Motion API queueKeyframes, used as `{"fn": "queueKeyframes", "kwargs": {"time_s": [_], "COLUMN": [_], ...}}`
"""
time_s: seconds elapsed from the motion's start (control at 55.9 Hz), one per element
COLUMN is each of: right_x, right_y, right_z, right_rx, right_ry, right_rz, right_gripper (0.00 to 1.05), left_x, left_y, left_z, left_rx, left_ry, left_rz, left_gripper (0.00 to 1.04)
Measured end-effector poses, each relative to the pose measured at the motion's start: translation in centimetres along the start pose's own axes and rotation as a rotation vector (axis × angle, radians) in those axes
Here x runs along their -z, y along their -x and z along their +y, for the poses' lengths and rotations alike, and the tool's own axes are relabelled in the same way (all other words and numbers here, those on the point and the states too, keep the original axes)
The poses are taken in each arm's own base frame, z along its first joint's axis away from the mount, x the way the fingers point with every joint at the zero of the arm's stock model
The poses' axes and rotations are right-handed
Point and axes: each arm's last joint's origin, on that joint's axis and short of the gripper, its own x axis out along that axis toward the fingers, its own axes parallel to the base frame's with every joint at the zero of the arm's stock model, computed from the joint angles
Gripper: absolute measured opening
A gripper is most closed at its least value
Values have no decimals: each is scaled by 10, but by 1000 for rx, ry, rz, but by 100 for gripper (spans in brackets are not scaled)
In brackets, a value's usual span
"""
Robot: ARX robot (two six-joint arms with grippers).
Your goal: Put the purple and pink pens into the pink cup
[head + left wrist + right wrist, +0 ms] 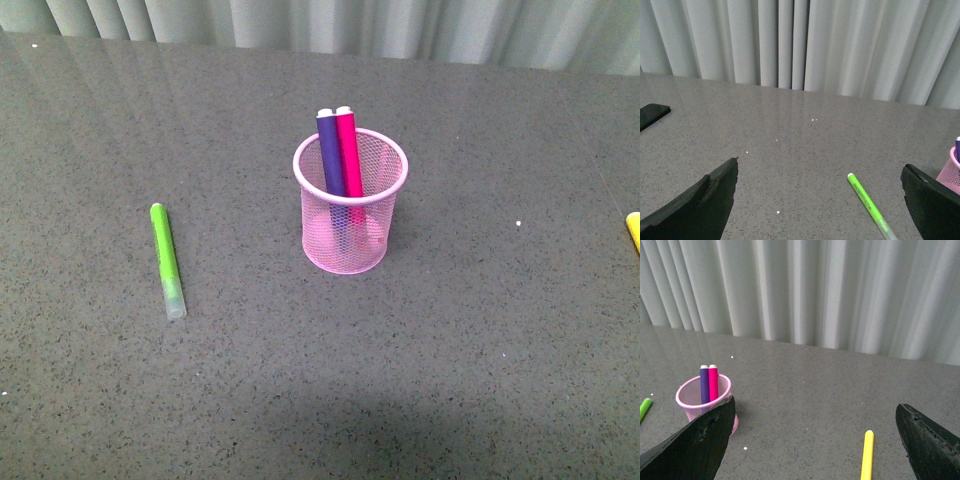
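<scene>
The pink cup [349, 204] stands upright in the middle of the grey table. The purple pen [329, 152] and the pink pen [348, 152] stand side by side inside it, ends sticking up past the rim. The cup also shows in the right wrist view [690, 399], with both pens [709, 383] in it, and at the edge of the left wrist view [951, 173]. Neither arm shows in the front view. My left gripper [820, 200] is open and empty above the table. My right gripper [815, 440] is open and empty.
A lime green marker [167, 259] lies on the table left of the cup, also in the left wrist view [870, 205]. A yellow marker [867, 455] lies at the right, its tip at the front view's edge [633, 230]. A curtain [330, 25] hangs behind the table. A black object [651, 115] lies at the far left.
</scene>
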Motion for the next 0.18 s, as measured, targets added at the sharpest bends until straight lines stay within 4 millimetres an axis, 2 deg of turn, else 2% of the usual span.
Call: {"fn": "queueKeyframes", "kwargs": {"time_s": [0.179], "right_x": [0], "right_y": [0], "right_z": [0], "right_rx": [0], "right_ry": [0], "right_rz": [0], "right_gripper": [97], "left_x": [0], "left_y": [0], "left_z": [0], "left_rx": [0], "left_ry": [0], "left_rz": [0], "left_gripper": [97]}}
